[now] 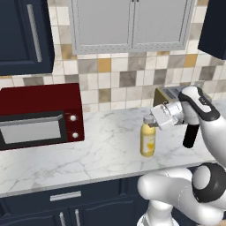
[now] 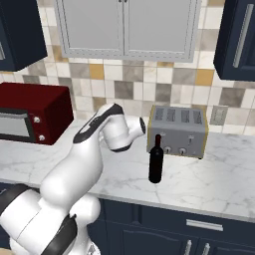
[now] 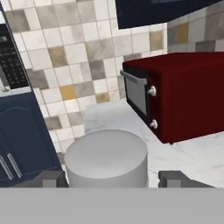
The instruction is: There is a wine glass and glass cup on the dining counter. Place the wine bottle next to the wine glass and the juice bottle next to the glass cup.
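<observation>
Fingers (image 3: pixel 175 178) of the gripper (image 3: pixel 111 179) bracket the juice bottle (image 1: pixel 148 140), open around its grey-white cap (image 3: pixel 106 158). Bottle stands upright on the marble wall counter (image 1: pixel 101 145), microwave (image 1: pixel 40 114) at nine o'clock, wine bottle (image 2: pixel 156 160) before the toaster (image 2: pixel 177 124).

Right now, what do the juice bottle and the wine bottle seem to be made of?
Juice bottle: looks like smooth yellow plastic with a grey-white screw cap, though tinted glass is possible. Wine bottle: probably dark glass, near-black with a faint sheen and a dark red cap.

Juice bottle (image 1: pixel 148 140) cap visible between the fingers (image 1: pixel 160 118).
</observation>
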Available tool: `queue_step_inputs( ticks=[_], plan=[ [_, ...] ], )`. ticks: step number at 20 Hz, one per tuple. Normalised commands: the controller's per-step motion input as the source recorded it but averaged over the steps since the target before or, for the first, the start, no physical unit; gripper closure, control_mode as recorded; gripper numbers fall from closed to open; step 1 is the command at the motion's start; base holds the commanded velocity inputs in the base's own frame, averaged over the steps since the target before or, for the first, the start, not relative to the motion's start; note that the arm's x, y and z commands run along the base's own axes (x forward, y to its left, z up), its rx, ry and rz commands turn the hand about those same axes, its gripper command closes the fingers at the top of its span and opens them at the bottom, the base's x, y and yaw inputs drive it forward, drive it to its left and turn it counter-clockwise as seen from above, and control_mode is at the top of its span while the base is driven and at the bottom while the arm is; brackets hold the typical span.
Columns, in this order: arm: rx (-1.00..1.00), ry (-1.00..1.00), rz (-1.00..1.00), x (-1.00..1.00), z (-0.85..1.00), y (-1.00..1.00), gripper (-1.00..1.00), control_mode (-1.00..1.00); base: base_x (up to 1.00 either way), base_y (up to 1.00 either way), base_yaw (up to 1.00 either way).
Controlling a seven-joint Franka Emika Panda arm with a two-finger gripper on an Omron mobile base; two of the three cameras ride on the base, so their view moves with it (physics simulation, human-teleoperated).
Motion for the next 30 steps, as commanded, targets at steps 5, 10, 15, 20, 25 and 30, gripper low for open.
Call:
queue_step_inputs(
  ticks=[5, 10, 15, 20, 25, 30],
  plan=[
    [0.0, -0.09, -0.01, -0.32, 0.49, 0.07, 1.0, -1.0, 0.0, 0.0, 0.0],
    [0.0, -0.14, -0.05, -0.48, 0.34, 0.01, 1.0, -1.0, 0.0, 0.0, 0.0],
    [0.04, -0.13, -0.13, -0.52, 0.21, 0.0, 1.0, -1.0, 0.0, 0.0, 0.0],
    [0.1, 0.01, -0.12, -0.43, 0.24, 0.0, 1.0, -1.0, 0.0, 0.0, 0.0],
    [0.11, 0.03, -0.04, -0.34, 0.24, 0.0, 1.0, -1.0, 0.0, 0.0, 0.0],
    [0.0, 0.0, 0.0, -0.25, 0.16, 0.0, 1.0, -1.0, 0.0, 0.0, 0.0]
  ],
)
